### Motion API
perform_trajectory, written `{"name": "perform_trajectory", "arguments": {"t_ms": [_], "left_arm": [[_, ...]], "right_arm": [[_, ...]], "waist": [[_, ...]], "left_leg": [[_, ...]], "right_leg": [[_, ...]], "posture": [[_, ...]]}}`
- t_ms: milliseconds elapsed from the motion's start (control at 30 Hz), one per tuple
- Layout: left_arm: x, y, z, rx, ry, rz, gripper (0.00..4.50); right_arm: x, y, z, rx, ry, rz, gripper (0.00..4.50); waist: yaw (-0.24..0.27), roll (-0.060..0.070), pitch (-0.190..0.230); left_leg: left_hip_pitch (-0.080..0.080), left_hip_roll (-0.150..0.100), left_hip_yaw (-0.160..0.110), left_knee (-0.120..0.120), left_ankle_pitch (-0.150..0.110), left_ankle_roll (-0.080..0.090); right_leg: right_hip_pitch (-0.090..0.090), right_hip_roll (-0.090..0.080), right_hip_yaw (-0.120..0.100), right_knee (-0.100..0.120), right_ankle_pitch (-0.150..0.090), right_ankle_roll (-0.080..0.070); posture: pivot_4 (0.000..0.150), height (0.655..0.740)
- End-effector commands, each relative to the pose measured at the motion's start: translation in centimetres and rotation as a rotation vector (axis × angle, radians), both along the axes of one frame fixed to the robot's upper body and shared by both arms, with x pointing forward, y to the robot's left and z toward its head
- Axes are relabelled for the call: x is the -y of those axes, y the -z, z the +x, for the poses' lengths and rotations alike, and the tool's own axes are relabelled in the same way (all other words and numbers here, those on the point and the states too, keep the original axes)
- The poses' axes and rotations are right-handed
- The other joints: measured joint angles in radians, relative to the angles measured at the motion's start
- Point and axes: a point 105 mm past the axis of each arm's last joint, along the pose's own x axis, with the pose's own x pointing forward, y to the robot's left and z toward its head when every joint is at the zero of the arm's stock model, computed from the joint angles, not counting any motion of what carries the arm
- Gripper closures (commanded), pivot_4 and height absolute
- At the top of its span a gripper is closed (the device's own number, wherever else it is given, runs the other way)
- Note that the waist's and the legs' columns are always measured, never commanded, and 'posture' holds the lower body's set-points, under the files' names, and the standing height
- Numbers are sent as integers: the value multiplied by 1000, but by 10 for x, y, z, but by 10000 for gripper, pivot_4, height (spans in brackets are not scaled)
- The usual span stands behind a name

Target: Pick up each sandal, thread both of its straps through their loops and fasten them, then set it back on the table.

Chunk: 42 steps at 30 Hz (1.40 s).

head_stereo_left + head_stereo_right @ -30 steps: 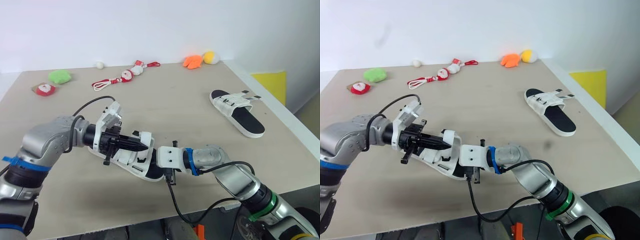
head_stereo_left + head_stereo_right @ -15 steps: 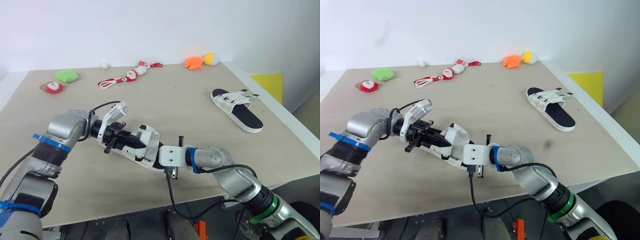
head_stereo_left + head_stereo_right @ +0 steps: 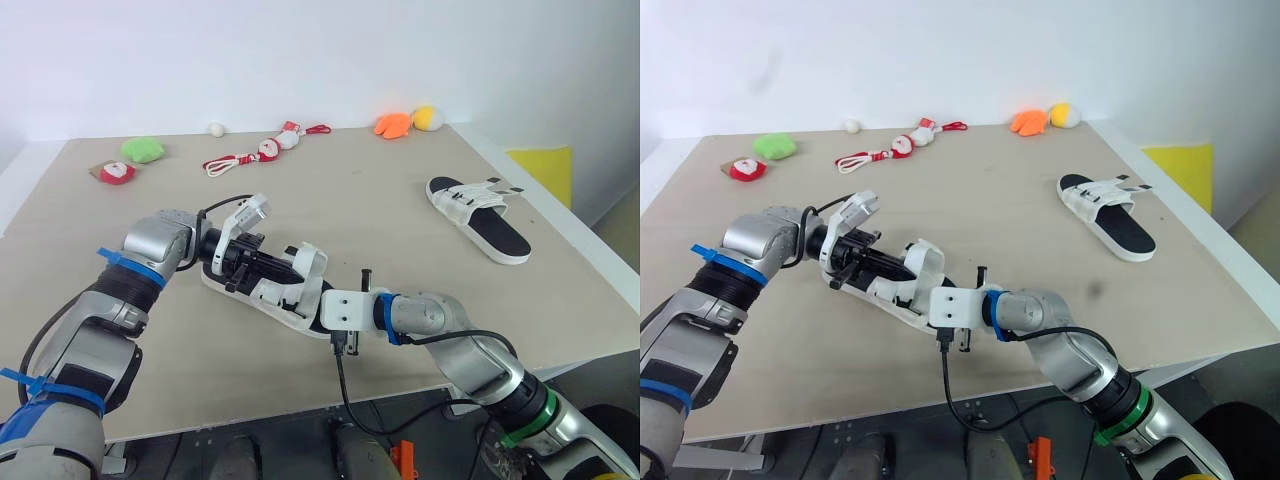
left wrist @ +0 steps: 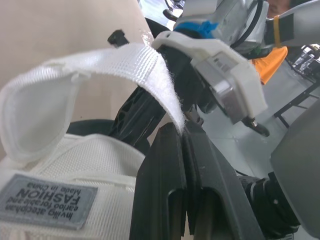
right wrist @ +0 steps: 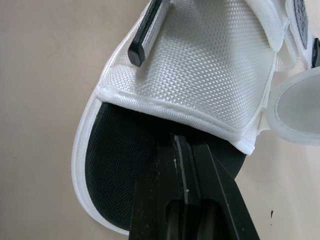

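1. Well, the tabletop (image 3: 380, 200) carries everything. Soft toys sit along its far edge, well apart from the work: a green one (image 3: 145, 150), a red-and-white string (image 3: 265, 152), and an orange (image 3: 392, 124) and a yellow one (image 3: 428, 117). I judge they are simply out of the way.
2. The near sandal (image 3: 268, 292) lies low at the front of the tabletop, between the two arms. I cannot tell whether it rests there or is just lifted. It is held from both ends, I'd say so that one arm steadies it while the other works a strap.
3. The far sandal (image 3: 478, 215) sits alone near the right edge with its straps loose. It looks unfastened and waiting its turn.
4. The right arm's jaws are closed. Their tips are tucked over the black footbed (image 5: 107, 165) and under the edge of the white upper (image 5: 210, 65). That reads as a bracing hold, though I cannot see whether they pinch anything.
5. The left arm's jaws are closed on the tip of the white strap (image 4: 125, 60), which arches up in a curve. My guess is that it is being steered toward its loop.
6. A grey sewn label (image 4: 50, 201) on the upper reads upside down. "FASHION" is clear, but the smaller lines are not legible to me.
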Motion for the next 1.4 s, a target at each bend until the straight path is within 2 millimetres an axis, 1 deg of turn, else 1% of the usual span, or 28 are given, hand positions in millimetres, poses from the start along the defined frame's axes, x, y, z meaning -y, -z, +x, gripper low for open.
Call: {"name": "perform_trajectory", "arguments": {"t_ms": [33, 133, 167, 233, 300, 367, 433, 500, 567, 600, 633, 733, 800, 867, 967, 1033, 1100, 1167, 1233, 1400], "left_arm": [[8, -16, 2, 39, 31, -41, 44265], [12, -19, 0, 35, 41, -58, 44265], [12, -19, 0, 36, 43, -59, 44265], [13, -19, 0, 34, 44, -61, 44265], [13, -20, 0, 34, 43, -65, 44265], [13, -23, 1, 27, 37, -79, 44265], [13, -24, 2, 25, 35, -84, 44265], [13, -24, 1, 22, 37, -86, 44265], [14, -23, 1, 23, 39, -81, 44265], [14, -23, 1, 24, 40, -80, 44265], [14, -23, 1, 22, 41, -80, 44265], [14, -23, -1, 14, 46, -82, 44265], [14, -24, -2, 3, 50, -89, 44265], [14, -27, -4, -9, 55, -98, 44265], [13, -32, -7, -26, 62, -111, 44265], [11, -39, -10, -47, 68, -134, 44265], [8, -45, -14, -63, 76, -149, 44265], [6, -48, -17, -77, 85, -154, 44265], [4, -46, -22, -84, 95, -139, 44265], [-3, -25, -32, -66, 121, -29, 44265]], "right_arm": [[26, 52, -7, -231, 113, -78, 45000], [11, 38, -14, -348, 102, 98, 45000], [10, 35, -16, -381, 101, 141, 45000], [12, 34, -16, -406, 98, 166, 45000], [13, 33, -17, -423, 82, 194, 45000], [8, 25, -20, -448, 52, 259, 45000], [7, 23, -23, -447, 21, 267, 45000], [3, 20, -26, -460, -11, 319, 45000], [0, 16, -28, -456, -40, 365, 45000], [0, 16, -29, -455, -47, 373, 45000], [-1, 16, -30, -450, -61, 386, 45000], [-2, 15, -32, -444, -76, 418, 45000], [0, 20, -32, -438, -72, 399, 45000], [4, 29, -31, -420, -66, 344, 45000], [7, 36, -31, -405, -67, 305, 45000], [5, 31, -32, -401, -83, 351, 45000], [0, 21, -33, -380, -107, 417, 45000], [0, 21, -33, -378, -110, 426, 45000], [0, 22, -32, -373, -111, 419, 45000], [4, 32, -30, -369, -101, 358, 45000]], "waist": [[3, -1, 0], [5, -2, 0], [8, -2, 1], [12, -2, 1], [14, -3, 0], [14, -5, 0], [13, -8, -1], [11, -10, -2], [10, -11, -2], [10, -11, -2], [10, -11, -2], [10, -10, -1], [10, -7, 0], [11, -5, 1], [11, -2, 3], [12, -2, 3], [12, -2, 3], [12, -1, 4], [12, -1, 4], [12, 0, 4]], "left_leg": [[0, 0, 1, 0, 0, 1], [0, -1, 3, 0, 1, 2], [0, -1, 4, 0, 1, 2], [0, -3, 5, 0, 3, 6], [0, -4, 9, 0, 8, 13], [-1, -5, 12, 5, 9, 14], [-1, -6, 11, 9, 11, 15], [0, -6, 8, 11, 12, 17], [-1, -6, 2, 9, 4, 6], [-1, -5, -1, 9, -1, 1], [-2, -4, -4, 8, -4, 2], [-4, 3, -16, 5, -15, 20], [-3, 3, -24, 6, -20, 30], [-3, 4, -27, 6, -22, 33], [-3, 4, -28, 7, -22, 33], [-1, 3, -28, 8, -22, 33], [-1, 3, -29, 8, -21, 30], [-1, 2, -30, 8, -18, 25], [-1, 1, -30, 8, -16, 22], [-1, 1, -32, 8, -15, 20]], "right_leg": [[0, -1, 0, 0, 0, 0], [-1, -2, 0, 0, 0, 0], [-1, -3, 0, 0, 0, 0], [-4, -3, 0, 4, 1, 2], [-7, -4, 1, 9, 8, 5], [-12, -5, 4, 20, 16, 7], [-14, -3, 6, 30, 25, 19], [-18, 3, 10, 40, 33, 26], [-20, 12, 17, 44, 53, 32], [-24, 18, 21, 52, 53, 31], [-27, 22, 22, 58, 48, 31], [-32, 35, 17, 67, 37, 32], [-33, 38, 12, 76, 30, 21], [-33, 38, 9, 77, 28, 19], [-32, 38, 7, 78, 23, 22], [-30, 38, 8, 78, 23, 21], [-29, 38, 8, 78, 23, 19], [-29, 38, 9, 78, 23, 17], [-28, 38, 9, 78, 23, 17], [-28, 39, 10, 80, 24, 18]], "posture": [[1500, 7400], [1500, 7400], [1500, 7400], [1500, 7400], [1500, 7400], [1500, 7400], [1500, 7400], [1500, 7400], [1500, 7400], [1500, 7400], [1500, 7400], [1500, 7400], [1500, 7400], [1500, 7400], [1500, 7400], [1500, 7400], [1500, 7400], [1500, 7400], [1500, 7400], [1500, 7400]]}}
